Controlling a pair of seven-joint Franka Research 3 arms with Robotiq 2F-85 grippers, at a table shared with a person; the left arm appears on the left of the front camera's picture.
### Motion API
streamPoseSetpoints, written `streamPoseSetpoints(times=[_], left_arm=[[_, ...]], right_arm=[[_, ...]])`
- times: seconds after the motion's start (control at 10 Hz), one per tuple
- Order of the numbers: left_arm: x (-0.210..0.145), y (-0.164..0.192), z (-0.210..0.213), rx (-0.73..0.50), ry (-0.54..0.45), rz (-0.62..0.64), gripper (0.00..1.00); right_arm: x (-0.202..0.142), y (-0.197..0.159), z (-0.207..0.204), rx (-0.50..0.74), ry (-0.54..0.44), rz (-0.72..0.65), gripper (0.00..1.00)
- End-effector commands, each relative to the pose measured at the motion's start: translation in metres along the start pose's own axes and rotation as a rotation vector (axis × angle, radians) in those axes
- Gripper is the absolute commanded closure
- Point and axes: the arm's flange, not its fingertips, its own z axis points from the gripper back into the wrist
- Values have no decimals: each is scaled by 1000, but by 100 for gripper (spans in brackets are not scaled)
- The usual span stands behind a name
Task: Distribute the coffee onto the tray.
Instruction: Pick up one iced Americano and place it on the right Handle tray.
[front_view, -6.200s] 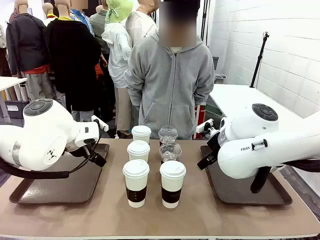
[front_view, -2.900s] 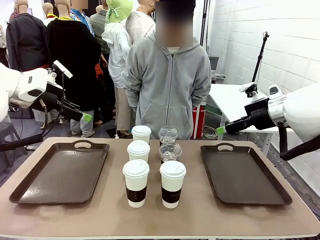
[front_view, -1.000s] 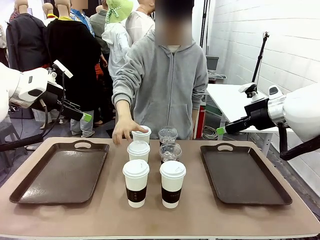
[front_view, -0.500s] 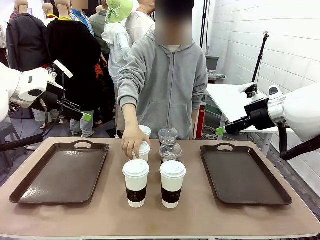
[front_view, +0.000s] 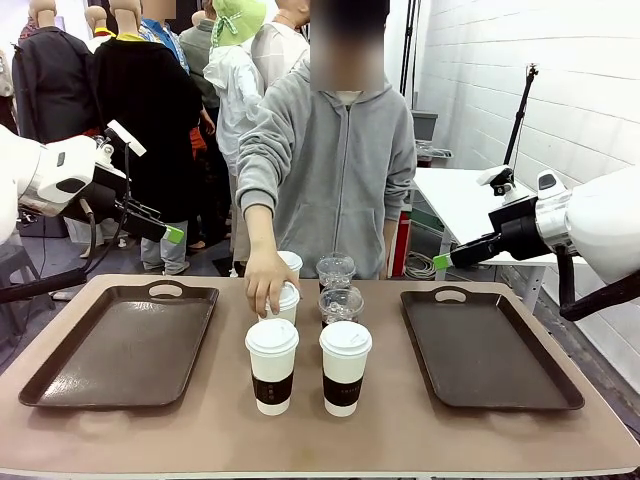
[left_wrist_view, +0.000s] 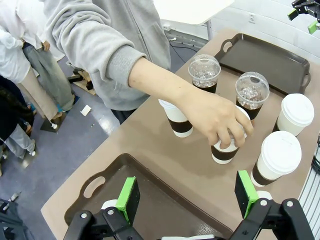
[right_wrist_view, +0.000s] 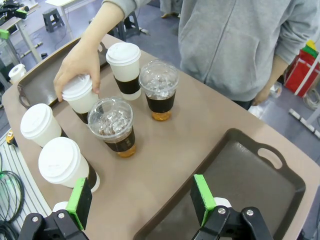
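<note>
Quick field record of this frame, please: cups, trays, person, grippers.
white lidded cups: four, on the table between the trays
held cup: tilted, gripped from above by the person's hand
clear dome-lidded cups: two, beside the white ones, amber-brown liquid
left tray: no cup on it
right tray: no cup on it
left gripper: fingers open, above the table, holding nothing
right gripper: fingers open, above the table, holding nothing

paper cups (front_view: 272, 365) — white, brown sleeves | tray (front_view: 120, 345) — dark brown | pads (left_wrist_view: 128, 199) green | hoodie (front_view: 340, 170) grey
</note>
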Motion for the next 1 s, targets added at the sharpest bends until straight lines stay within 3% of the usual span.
streamPoseSetpoints(times=[0.0,0.3,0.9], left_arm=[[-1,1,-1,-2,3,4,0],[-1,1,-1,-2,3,4,0],[-1,1,-1,-2,3,4,0]], right_arm=[[0,0,0,0,0,0,0],[13,-25,-16,1,25,32,0],[30,-98,-82,204,-79,238,0]])
